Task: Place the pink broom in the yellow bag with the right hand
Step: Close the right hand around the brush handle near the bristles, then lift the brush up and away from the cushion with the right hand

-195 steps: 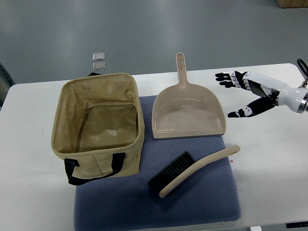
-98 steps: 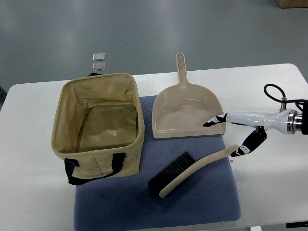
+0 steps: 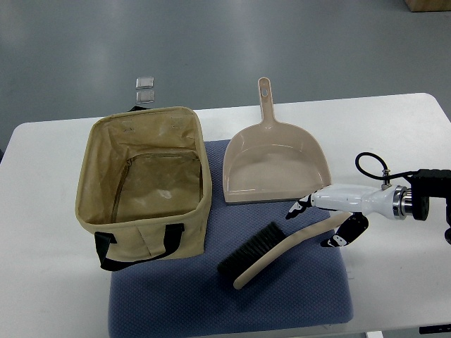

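Centrally, one blue-grey fabric mat (image 3: 282,296) covers the white tabletop (image 3: 394,134) and carries one open yellow canvas bag with black straps (image 3: 144,186), one beige plastic dustpan (image 3: 275,165) and one pale pink hand broom with black bristles (image 3: 282,245). No legible writing appears. At right, the white-and-black right robot hand (image 3: 325,222) straddles the broom's handle end, fingers spread, not clasped around it. Two small clear squares (image 3: 145,89) lie on the floor beyond.

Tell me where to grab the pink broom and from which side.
Grip the pink broom on its bare curved handle near the right end, coming from above on the right. The bristles fill the left end, and the right hand, fingers spread, is already at that handle end.
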